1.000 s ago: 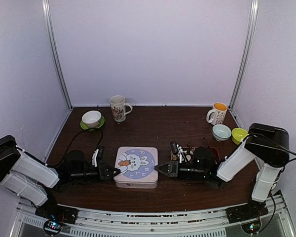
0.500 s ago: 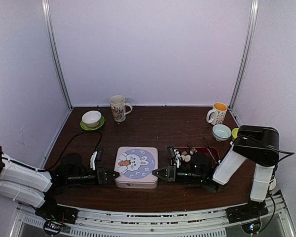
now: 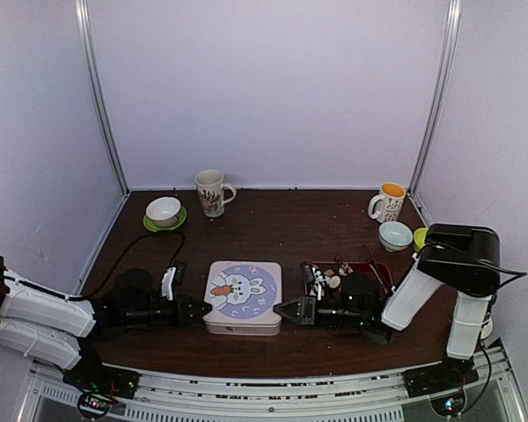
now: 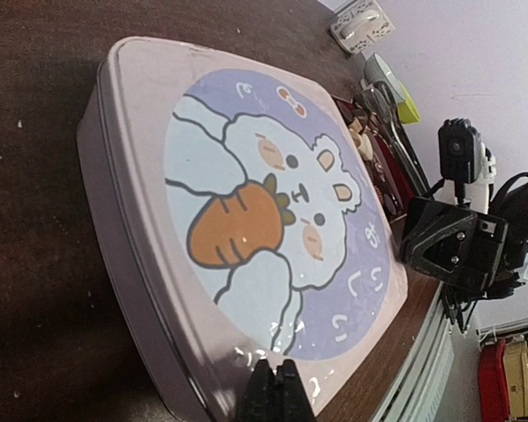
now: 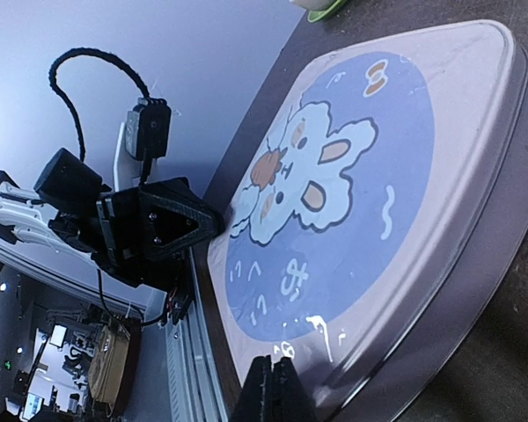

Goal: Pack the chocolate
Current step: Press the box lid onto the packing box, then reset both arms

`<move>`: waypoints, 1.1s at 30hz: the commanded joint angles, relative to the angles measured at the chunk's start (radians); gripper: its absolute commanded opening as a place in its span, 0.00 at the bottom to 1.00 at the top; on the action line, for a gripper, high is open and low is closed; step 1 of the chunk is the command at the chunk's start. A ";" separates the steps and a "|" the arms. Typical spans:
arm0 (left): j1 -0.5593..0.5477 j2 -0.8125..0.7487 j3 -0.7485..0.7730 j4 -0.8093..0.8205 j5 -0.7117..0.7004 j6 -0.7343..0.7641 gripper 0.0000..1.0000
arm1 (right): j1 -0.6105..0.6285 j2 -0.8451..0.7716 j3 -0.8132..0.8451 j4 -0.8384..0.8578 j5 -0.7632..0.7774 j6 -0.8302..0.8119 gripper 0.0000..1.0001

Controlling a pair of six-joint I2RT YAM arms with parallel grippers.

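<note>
A pink tin with a bunny and carrot on its closed lid lies near the table's front middle. My left gripper is shut and empty, tips at the tin's left side wall. My right gripper is shut too, tips at the right side wall. In the left wrist view the shut fingertips sit at the lid's rim. The right wrist view shows the same from the other side, with tips at the lid's edge. Small chocolate pieces lie on a red tray right of the tin.
Metal tongs rest across the red tray. A white bowl on a green saucer and a mug stand at the back left. Another mug, a pale blue bowl and a green bowl stand back right.
Both arms have shifted slightly. The left gripper is still at the left side of the tin. The tin has not moved.
</note>
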 commanded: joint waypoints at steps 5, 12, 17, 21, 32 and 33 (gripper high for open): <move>-0.002 -0.031 0.063 -0.181 -0.020 0.069 0.00 | 0.007 -0.088 -0.031 -0.030 0.037 -0.033 0.00; 0.039 -0.168 0.140 -0.381 -0.028 0.123 0.00 | -0.007 -0.346 -0.022 -0.312 0.087 -0.166 0.00; 0.124 -0.259 0.216 -0.573 -0.048 0.206 0.00 | -0.037 -0.551 -0.018 -0.562 0.215 -0.269 0.00; 0.259 -0.317 0.266 -0.697 -0.045 0.276 0.01 | -0.092 -0.725 0.000 -0.808 0.356 -0.372 0.00; 0.503 -0.318 0.440 -0.847 -0.217 0.422 0.98 | -0.368 -1.048 0.079 -1.208 0.723 -0.569 1.00; 0.507 -0.307 0.461 -0.853 -0.255 0.434 0.98 | -0.381 -1.056 0.089 -1.221 0.768 -0.591 1.00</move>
